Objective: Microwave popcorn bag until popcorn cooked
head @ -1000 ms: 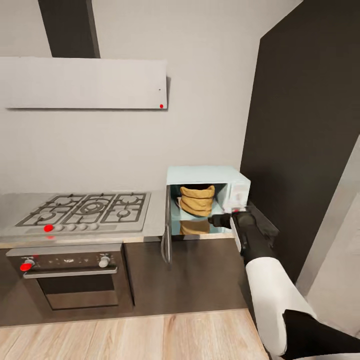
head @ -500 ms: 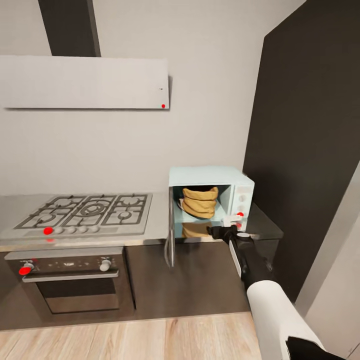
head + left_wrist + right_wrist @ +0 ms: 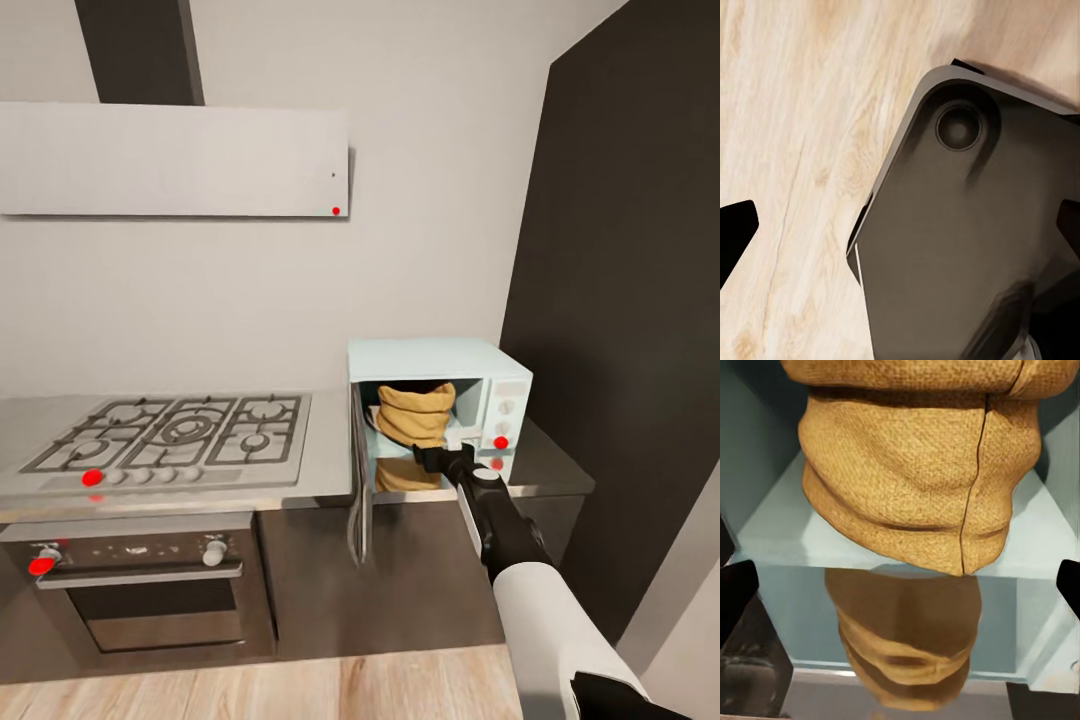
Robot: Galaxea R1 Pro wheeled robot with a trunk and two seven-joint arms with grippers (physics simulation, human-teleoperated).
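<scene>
The jaws of the right gripper point(image 3: 437, 459) stand apart with nothing between them; in the right wrist view their dark tips sit at either edge of the picture, and the popcorn bag point(image 3: 916, 472) lies beyond them, untouched. The left gripper's jaws also look parted (just two dark tips at the frame's sides), hanging over a pale wooden floor point(image 3: 795, 150) and a dark grey moulded part point(image 3: 967, 247) of the robot whose edges run out of the picture.

The popcorn bag point(image 3: 415, 416) sits inside the microwave point(image 3: 440, 362), on the pale mint floor of its cavity. Its top is cut off in the wrist view, so its contents cannot be seen. It is a tan, coarse-woven sack with a dark seam down its side and soft horizontal folds, bulging toward the base. A blurred, darker copy of it is mirrored in the glossy surface just in front.

The microwave door point(image 3: 358, 480) swings out to the left, seen nearly edge-on. The oven stands on the grey, shiny worktop point(image 3: 330, 470), beside a grated gas hob point(image 3: 180, 428); a red dot point(image 3: 500, 442) marks its control panel.
</scene>
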